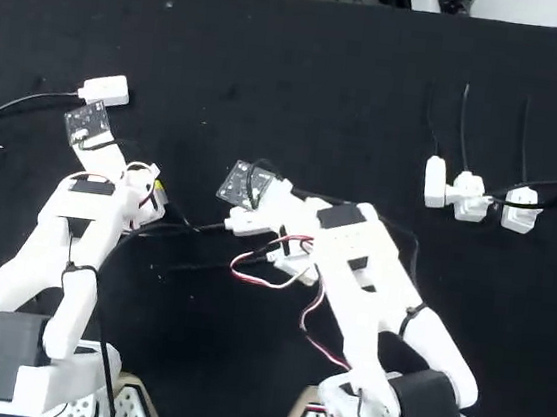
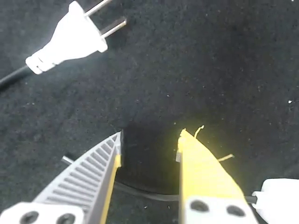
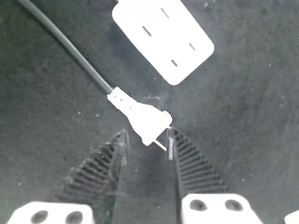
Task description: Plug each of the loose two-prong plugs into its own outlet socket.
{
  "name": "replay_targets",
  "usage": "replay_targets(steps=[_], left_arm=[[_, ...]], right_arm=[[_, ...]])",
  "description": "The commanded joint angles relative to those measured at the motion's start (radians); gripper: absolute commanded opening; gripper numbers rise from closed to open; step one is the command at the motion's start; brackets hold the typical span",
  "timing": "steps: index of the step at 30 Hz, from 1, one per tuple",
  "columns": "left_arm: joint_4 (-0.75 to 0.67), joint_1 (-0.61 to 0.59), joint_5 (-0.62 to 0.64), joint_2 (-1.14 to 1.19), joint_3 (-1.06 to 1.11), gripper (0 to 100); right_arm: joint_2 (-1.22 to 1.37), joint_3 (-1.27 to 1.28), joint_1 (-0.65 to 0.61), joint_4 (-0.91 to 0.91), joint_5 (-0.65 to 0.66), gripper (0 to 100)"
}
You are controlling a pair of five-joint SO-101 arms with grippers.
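White, unplugged: one plug (image 2: 70, 35) lies beyond the open, empty left gripper (image 2: 150, 134), another plug (image 3: 140, 119) inside the open, unclamped right gripper (image 3: 147, 136), beside a vacant outlet socket (image 3: 163, 35).

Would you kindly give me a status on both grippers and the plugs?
Left gripper open over bare cloth, loose plug ahead. Right gripper open, straddling prong end of second plug. Outlet block just beyond, slots empty. Nothing between them.
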Motion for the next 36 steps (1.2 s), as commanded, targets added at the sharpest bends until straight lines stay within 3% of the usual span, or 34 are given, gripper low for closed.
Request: replay_targets(steps=[1, 3, 9, 17, 20, 27, 33, 36], left_arm=[[-0.017, -0.005, 0.003, -0.02, -0.005, 20], [-0.017, -0.007, 0.003, -0.023, -0.005, 20], [-0.017, -0.007, 0.003, -0.025, -0.005, 20], [-0.017, -0.007, 0.003, -0.025, -0.005, 20], [-0.017, -0.007, 0.003, -0.023, -0.005, 20], [-0.017, -0.007, 0.003, -0.026, -0.005, 20], [-0.017, -0.007, 0.003, -0.028, -0.005, 20], [-0.017, -0.007, 0.003, -0.028, -0.005, 20]], right_arm=[[-0.028, -0.005, 0.018, -0.015, 0.02, 13.4], [-0.033, -0.013, 0.017, -0.015, -0.071, 13.5], [-0.025, -0.085, 0.003, 0.058, -0.644, 13.5], [-0.024, -0.082, -0.083, 0.051, -1.138, 13.5], [-0.024, -0.081, -0.032, 0.055, -1.221, 13.5], [-0.008, -0.056, 0.009, 0.051, -1.234, 13.7], [0.102, -0.087, -0.017, 0.051, -1.336, 28.6], [0.183, -0.131, -0.017, 0.054, -1.361, 30.0]])
